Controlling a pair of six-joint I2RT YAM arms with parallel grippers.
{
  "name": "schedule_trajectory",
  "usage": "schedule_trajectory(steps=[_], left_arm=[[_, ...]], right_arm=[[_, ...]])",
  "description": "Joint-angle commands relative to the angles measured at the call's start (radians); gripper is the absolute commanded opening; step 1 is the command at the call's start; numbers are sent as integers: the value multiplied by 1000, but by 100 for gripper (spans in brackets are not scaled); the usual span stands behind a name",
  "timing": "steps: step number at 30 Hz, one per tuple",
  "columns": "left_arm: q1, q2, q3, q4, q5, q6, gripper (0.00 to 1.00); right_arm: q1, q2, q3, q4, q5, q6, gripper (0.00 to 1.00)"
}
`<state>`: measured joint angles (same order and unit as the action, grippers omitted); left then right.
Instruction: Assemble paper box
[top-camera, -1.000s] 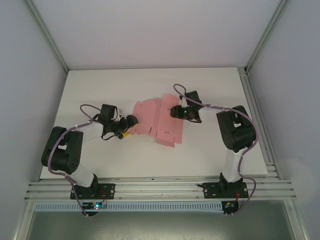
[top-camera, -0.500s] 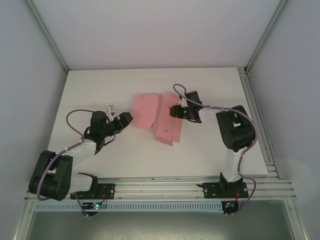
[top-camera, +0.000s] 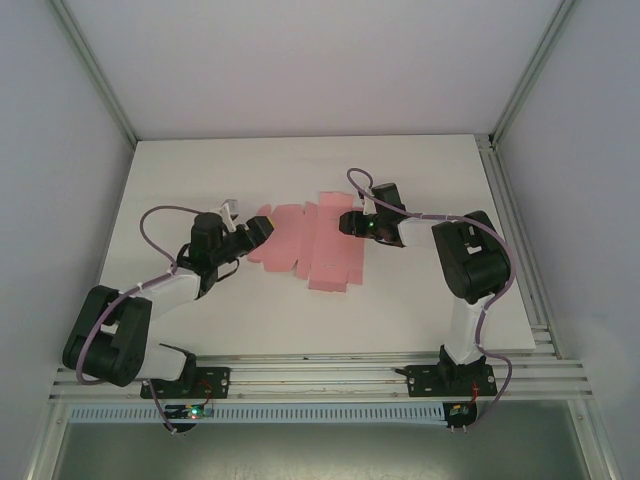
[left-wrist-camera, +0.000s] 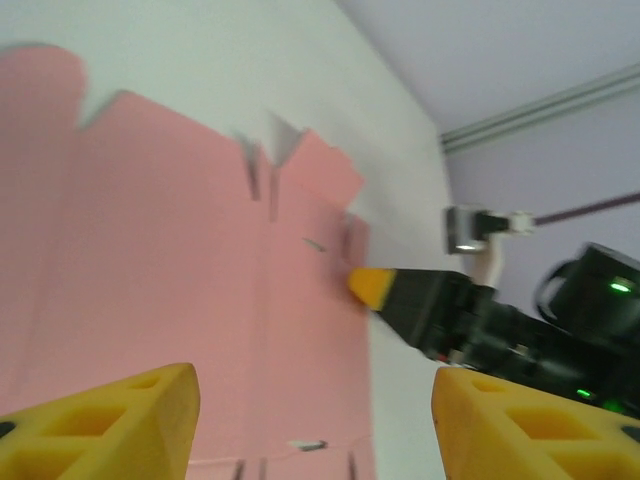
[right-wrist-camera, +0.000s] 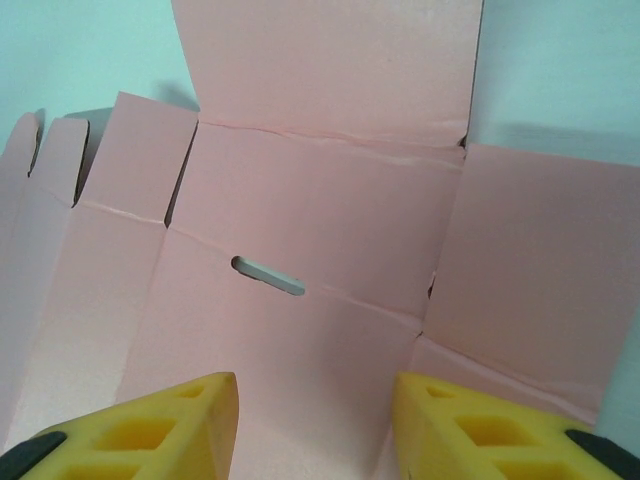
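The paper box (top-camera: 308, 248) is a flat pink die-cut sheet with flaps and creases, lying at the middle of the white table (top-camera: 300, 170). My left gripper (top-camera: 258, 226) hovers at the sheet's left edge, its yellow fingers (left-wrist-camera: 110, 420) wide apart over the pink card (left-wrist-camera: 170, 250) with nothing between them. My right gripper (top-camera: 350, 222) is over the sheet's upper right part. Its jaws stand open above a panel (right-wrist-camera: 310, 230) with a small slot (right-wrist-camera: 268, 275). In the left wrist view a yellow fingertip of the right gripper (left-wrist-camera: 370, 285) touches the sheet's edge.
Metal frame posts (top-camera: 95, 75) and grey walls enclose the table. A rail (top-camera: 320, 378) runs along the near edge by both arm bases. Bare tabletop (top-camera: 300, 170) lies behind the sheet and in front of it (top-camera: 330, 320).
My left gripper pulled back toward the near left, then returned to the sheet's left edge with its jaws narrower. The sheet's left part was raised and now lies flat. The right arm stayed put.
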<state>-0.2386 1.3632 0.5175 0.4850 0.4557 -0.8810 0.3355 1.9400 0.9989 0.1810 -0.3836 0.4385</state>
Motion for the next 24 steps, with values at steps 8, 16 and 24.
schedule_trajectory(steps=[8, 16, 24], left_arm=[[-10, -213, 107, -894, -431, -21, 80], [-10, 38, 221, -765, -242, -212, 70], [-12, 179, 225, -626, -103, -348, 53]], right_arm=[[6, 119, -61, -299, 5, -4, 48], [16, 117, -49, -326, 33, -23, 48], [16, 126, -48, -316, 31, -16, 48]])
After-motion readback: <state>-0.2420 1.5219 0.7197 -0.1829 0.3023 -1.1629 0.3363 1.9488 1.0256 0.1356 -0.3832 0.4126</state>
